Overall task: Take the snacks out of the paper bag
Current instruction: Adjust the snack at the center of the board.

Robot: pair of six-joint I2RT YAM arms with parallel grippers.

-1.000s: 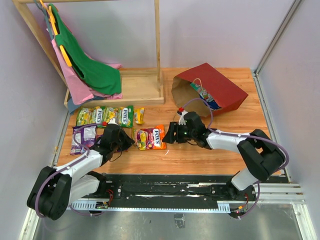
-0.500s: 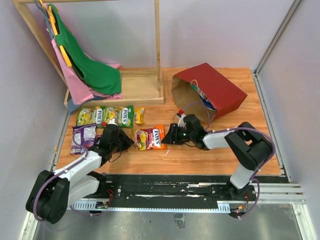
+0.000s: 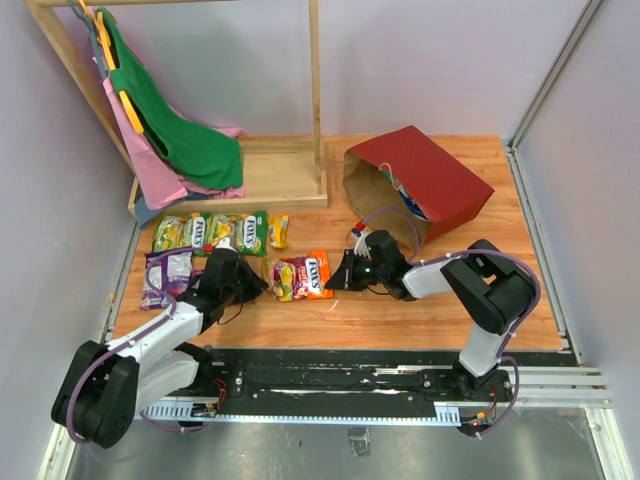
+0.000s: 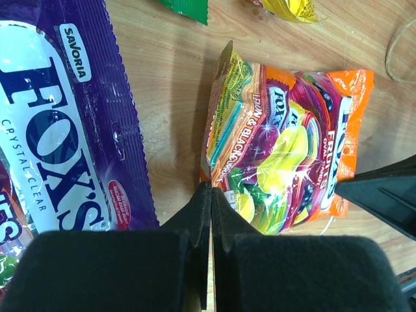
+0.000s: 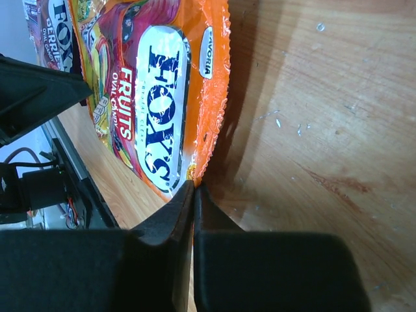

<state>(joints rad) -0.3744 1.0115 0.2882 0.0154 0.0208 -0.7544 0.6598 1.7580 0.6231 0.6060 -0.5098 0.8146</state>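
An orange Fox's candy packet (image 3: 300, 276) (image 4: 286, 149) (image 5: 156, 97) lies flat on the wooden table between my two grippers. My left gripper (image 3: 264, 285) (image 4: 211, 192) is shut on its left edge. On the opposite edge, the orange seam is pinched in my right gripper (image 3: 338, 280) (image 5: 194, 188), also shut. The paper bag (image 3: 440, 175), dark red, lies on its side at the back right with its mouth toward the left. A blue chip bag (image 3: 410, 195) shows inside that mouth. A purple Fox's packet (image 3: 165, 272) (image 4: 58, 130) lies just left of my left gripper.
A row of green and yellow packets (image 3: 210, 232) and a small yellow packet (image 3: 279, 231) lie behind the orange one. A wooden rack (image 3: 270, 175) with green and pink cloths (image 3: 180, 140) stands at the back left. Walls close in both sides.
My right gripper's jaws have closed onto the orange packet's right edge, and the right arm has folded in a little to the left. The left arm has not moved.
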